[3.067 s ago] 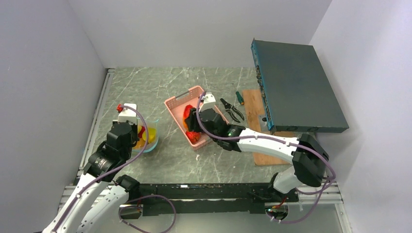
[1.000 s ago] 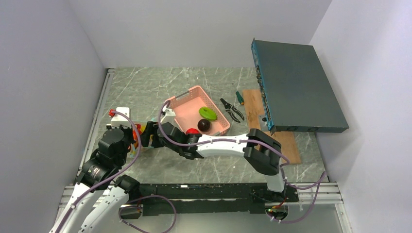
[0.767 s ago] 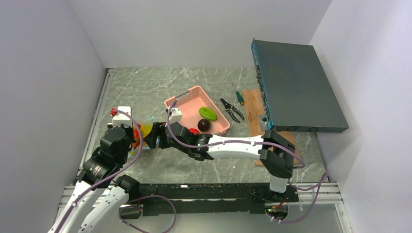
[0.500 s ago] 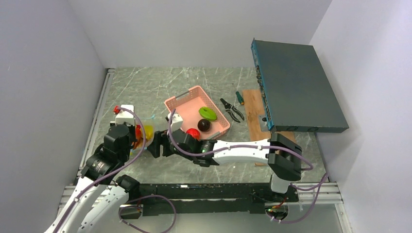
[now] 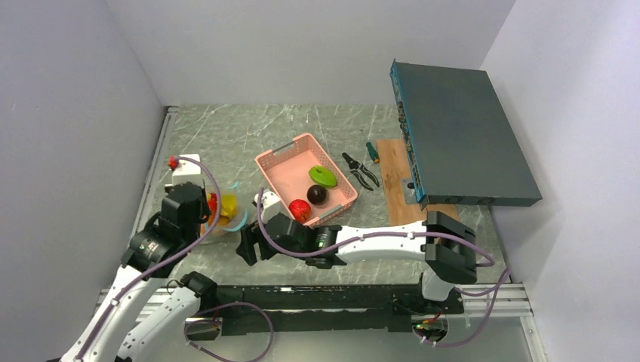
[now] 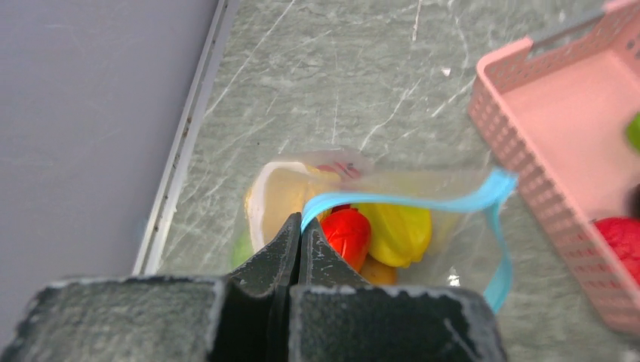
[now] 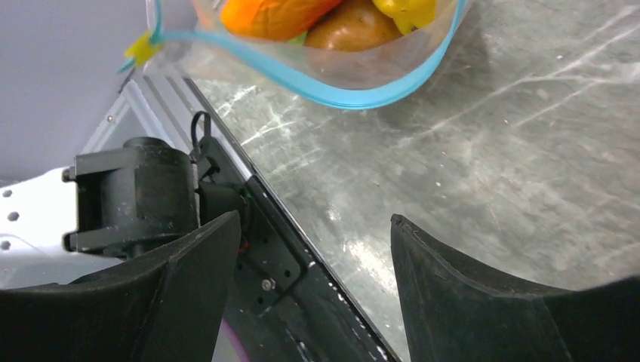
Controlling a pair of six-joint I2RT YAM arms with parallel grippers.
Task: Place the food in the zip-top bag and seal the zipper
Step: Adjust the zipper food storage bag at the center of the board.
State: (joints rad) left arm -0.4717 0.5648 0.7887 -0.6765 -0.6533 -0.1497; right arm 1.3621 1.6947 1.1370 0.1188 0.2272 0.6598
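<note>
Grey marbled surface (image 5: 249,132), left side: the left end effector (image 6: 300,223), pressed together, pinches the teal zipper (image 6: 423,202) of the zip-top bag (image 6: 460,185), which holds red, yellow and orange food (image 6: 396,230). Nearer, the right end effector (image 7: 313,220) hangs spread, gripping nothing. Three more pieces, one seemingly a strawberry (image 5: 300,209), lie in the pink basket (image 5: 290,164) to the right.

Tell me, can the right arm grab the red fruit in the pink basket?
Probably yes. The right gripper is open and empty, and the red fruit lies uncovered in the pink basket, close to that arm, with nothing in between.
</note>
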